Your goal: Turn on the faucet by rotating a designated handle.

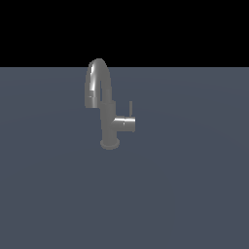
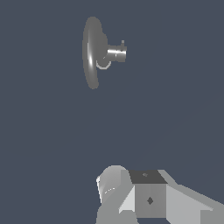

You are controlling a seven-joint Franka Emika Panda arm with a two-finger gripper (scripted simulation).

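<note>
Grey jaws: we cannot tell if released or clenched; our gripper (image 2: 148,197) hangs well apart from the faucet.
Faucet (image 1: 103,104): upright on the surface (image 1: 185,194).
Handle (image 1: 130,108): upright beside its column, likely untouched, awaiting our approach.

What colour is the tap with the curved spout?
The faucet is plain grey metal with bright highlights, no pattern. The exterior view shows it best.

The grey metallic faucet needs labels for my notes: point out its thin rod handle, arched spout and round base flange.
thin rod handle (image 1: 130,108): exterior view, mid-rod.
arched spout (image 1: 98,65): exterior view, top of arch.
round base flange (image 1: 110,144): exterior view, front rim.
</note>
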